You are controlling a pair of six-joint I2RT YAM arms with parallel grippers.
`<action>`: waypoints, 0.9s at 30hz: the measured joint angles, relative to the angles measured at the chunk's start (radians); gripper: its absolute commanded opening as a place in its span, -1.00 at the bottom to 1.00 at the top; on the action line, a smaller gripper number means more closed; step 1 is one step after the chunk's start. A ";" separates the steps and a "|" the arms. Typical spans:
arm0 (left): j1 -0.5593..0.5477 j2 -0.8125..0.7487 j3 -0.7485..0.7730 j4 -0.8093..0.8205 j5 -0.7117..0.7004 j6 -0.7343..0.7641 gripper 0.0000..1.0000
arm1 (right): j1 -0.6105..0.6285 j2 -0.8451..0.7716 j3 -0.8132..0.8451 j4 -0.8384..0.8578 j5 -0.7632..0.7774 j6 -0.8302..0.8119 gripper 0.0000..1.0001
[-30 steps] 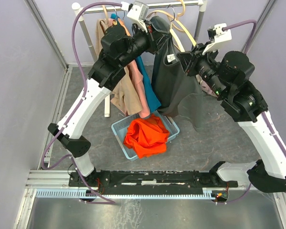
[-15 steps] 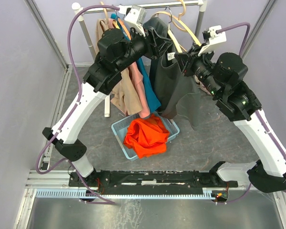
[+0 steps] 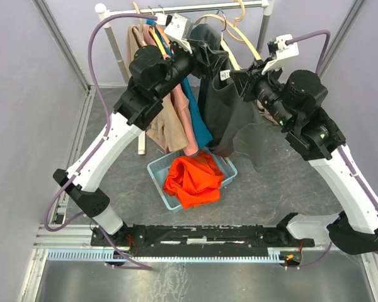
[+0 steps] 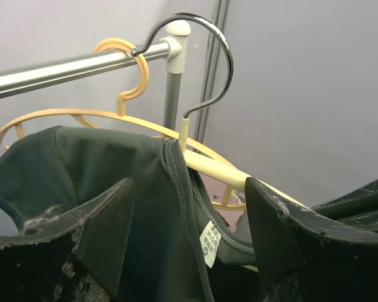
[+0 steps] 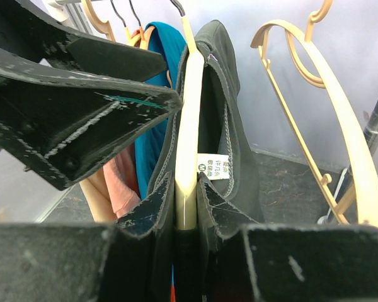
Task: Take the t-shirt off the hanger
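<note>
A dark grey t-shirt point(image 3: 230, 116) hangs on a cream hanger point(image 3: 232, 58) whose metal hook point(image 4: 220, 56) is off the rail point(image 4: 63, 69). My left gripper point(image 4: 190, 189) is open at the collar. Its two fingers stand wide on either side of the neck seam of the t-shirt point(image 4: 113, 189), beside the hanger's arm point(image 4: 214, 168). My right gripper point(image 5: 186, 179) is shut on the hanger's cream arm point(image 5: 188, 126), just under the t-shirt's collar point(image 5: 217, 88) and its white label point(image 5: 213, 166). In the top view the right gripper point(image 3: 239, 78) sits at the shirt's right shoulder.
Beige, pink and teal garments point(image 3: 173, 119) hang to the left on the rail. Empty cream hangers point(image 5: 340, 126) hang to the right. Below on the floor stands a light blue basket point(image 3: 156, 168) holding an orange garment point(image 3: 192, 176). Grey walls close in the sides.
My left gripper has gone from shut to open at the t-shirt's collar. The right arm stayed about where it was and still grips the hanger.
</note>
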 measured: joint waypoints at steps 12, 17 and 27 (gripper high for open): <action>0.001 -0.001 -0.070 0.233 0.043 0.069 0.54 | -0.005 -0.028 -0.001 -0.002 -0.035 0.029 -0.98; 0.001 0.000 -0.072 0.276 0.047 0.071 0.54 | -0.005 -0.051 -0.009 -0.002 -0.050 0.031 -0.98; 0.001 0.036 -0.071 0.314 0.055 0.074 0.52 | -0.005 -0.056 -0.013 -0.010 -0.072 0.038 -0.98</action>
